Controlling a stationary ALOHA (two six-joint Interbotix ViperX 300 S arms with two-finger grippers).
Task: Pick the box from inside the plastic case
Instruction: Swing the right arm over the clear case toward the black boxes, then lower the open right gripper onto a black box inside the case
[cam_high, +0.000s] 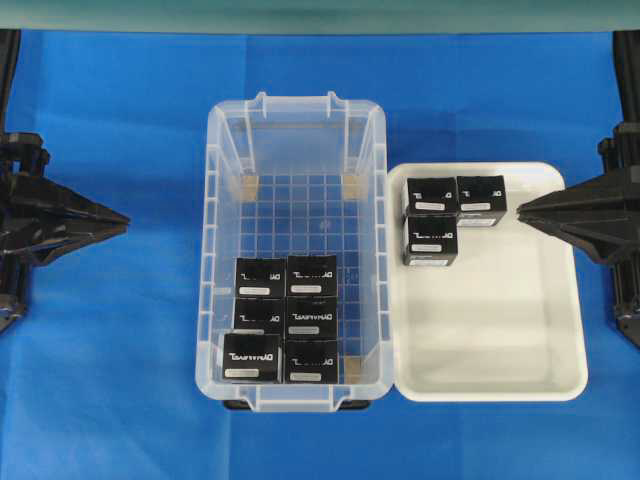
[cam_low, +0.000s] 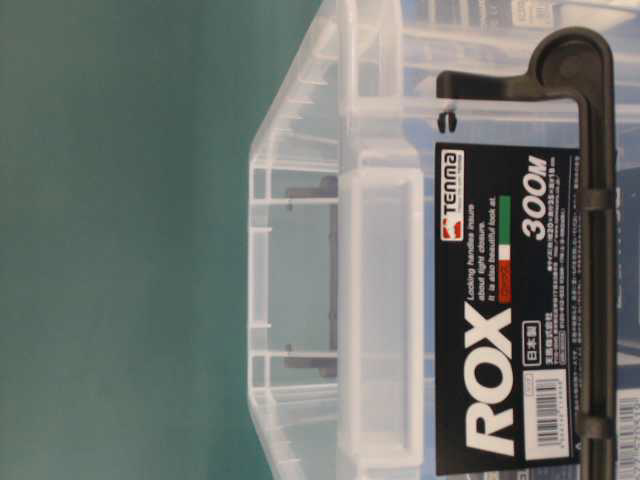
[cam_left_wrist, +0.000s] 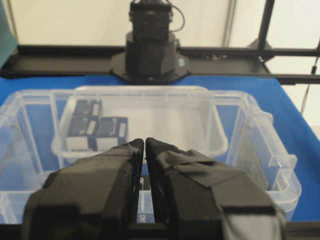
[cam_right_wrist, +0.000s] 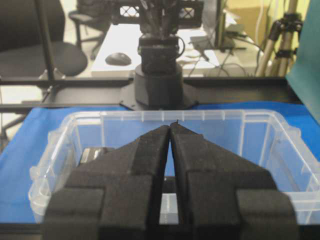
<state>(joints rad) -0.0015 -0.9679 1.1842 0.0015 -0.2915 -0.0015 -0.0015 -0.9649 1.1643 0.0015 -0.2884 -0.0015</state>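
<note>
Presently pre-reach: left gripper (cam_high: 125, 217) and right gripper (cam_high: 522, 211) fingers clenched empty, flanking the plastic case (cam_high: 222, 250). Target box (cam_high: 311, 276) inside it; next needs opening, descending.

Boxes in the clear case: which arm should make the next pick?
Left, slightly. The six boxes sit in the plastic case, toward its left wall. The left end effector has clear cloth between; the right end effector must cross the white tray. Both are shut, the right one moving.
</note>
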